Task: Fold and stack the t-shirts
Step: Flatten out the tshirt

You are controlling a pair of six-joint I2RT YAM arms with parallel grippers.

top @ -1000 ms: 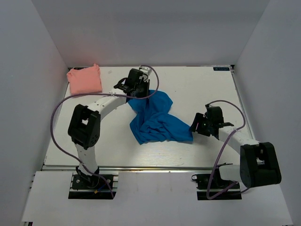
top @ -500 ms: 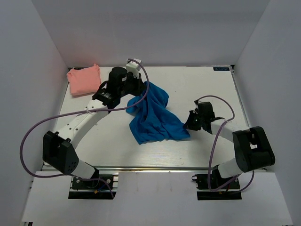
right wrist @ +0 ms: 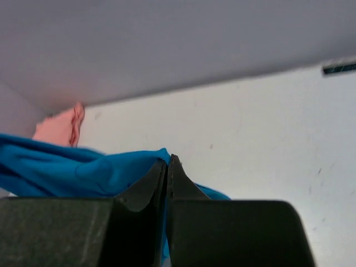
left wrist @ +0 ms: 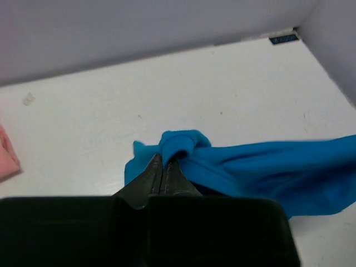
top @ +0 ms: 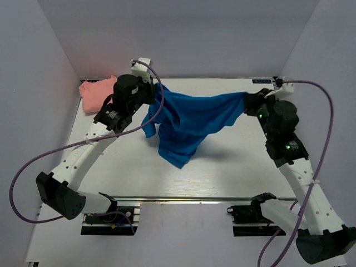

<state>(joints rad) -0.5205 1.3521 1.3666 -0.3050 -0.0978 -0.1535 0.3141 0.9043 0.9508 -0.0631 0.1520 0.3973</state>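
The bright blue t-shirt (top: 186, 123) hangs stretched in the air between both arms, its lower part drooping toward the table. My left gripper (top: 156, 93) is shut on the shirt's left end, and the cloth (left wrist: 183, 146) bunches over its tips (left wrist: 164, 159). My right gripper (top: 247, 100) is shut on the right end, with blue cloth (right wrist: 83, 172) trailing left from its tips (right wrist: 167, 159). The salmon pink t-shirt (top: 95, 93) lies as a folded bundle at the table's back left corner, partly hidden by the left arm; its edge (right wrist: 58, 128) shows in the right wrist view.
White walls close in the table (top: 233, 156) at the back and on both sides. Purple cables (top: 33, 161) loop from each arm. The arm bases (top: 108, 214) sit at the near edge.
The right gripper closed on the blue shirt's lower right edge. Both arms then rose and drew apart, lifting the shirt off the table and stretching it out.
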